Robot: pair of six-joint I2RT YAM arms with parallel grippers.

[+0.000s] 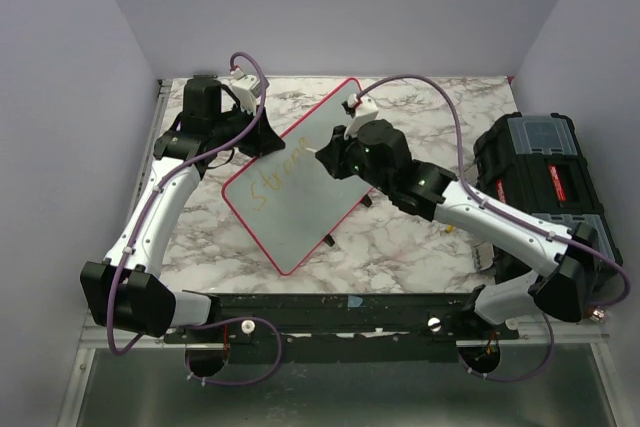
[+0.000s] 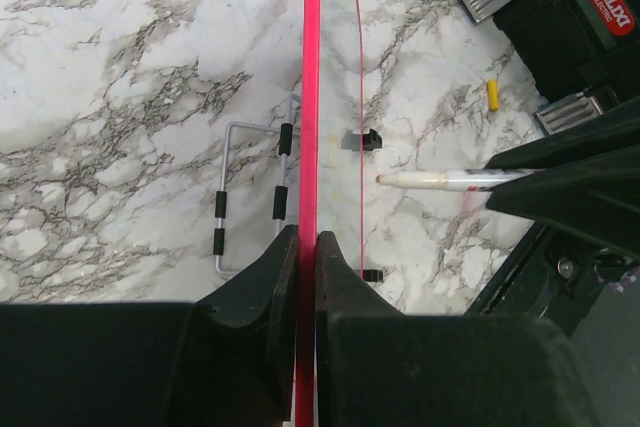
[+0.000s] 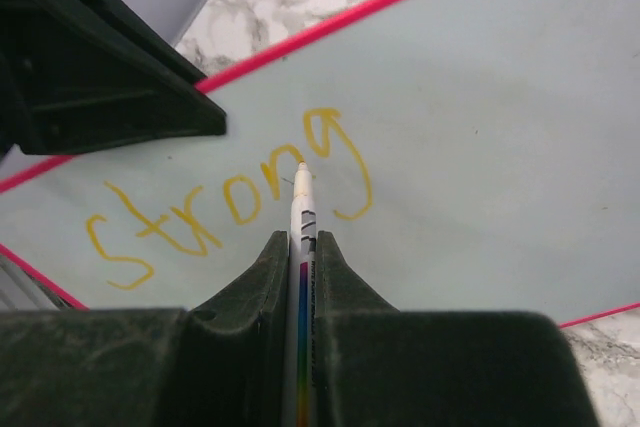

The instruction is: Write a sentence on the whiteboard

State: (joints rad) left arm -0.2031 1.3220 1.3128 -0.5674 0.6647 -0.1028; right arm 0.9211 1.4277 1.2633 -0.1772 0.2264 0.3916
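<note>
The whiteboard (image 1: 300,182), pale with a red-pink rim, is tilted up off the marble table. My left gripper (image 2: 306,239) is shut on its rim (image 2: 310,97) at the far left edge. On the whiteboard (image 3: 480,97) the yellow word "Strong" (image 3: 230,202) is written as the start of the sentence (image 1: 282,175). A white marker (image 3: 301,197) is clamped in my shut right gripper (image 3: 303,239), its tip clear of the board in front of the "n" and "g". From the left wrist view the marker (image 2: 440,179) points at the board's face.
A black toolbox (image 1: 545,172) stands at the right. In the left wrist view a wire stand (image 2: 250,197) with black sleeves lies on the marble left of the board, and a small yellow cap (image 2: 492,94) lies near the toolbox (image 2: 560,7).
</note>
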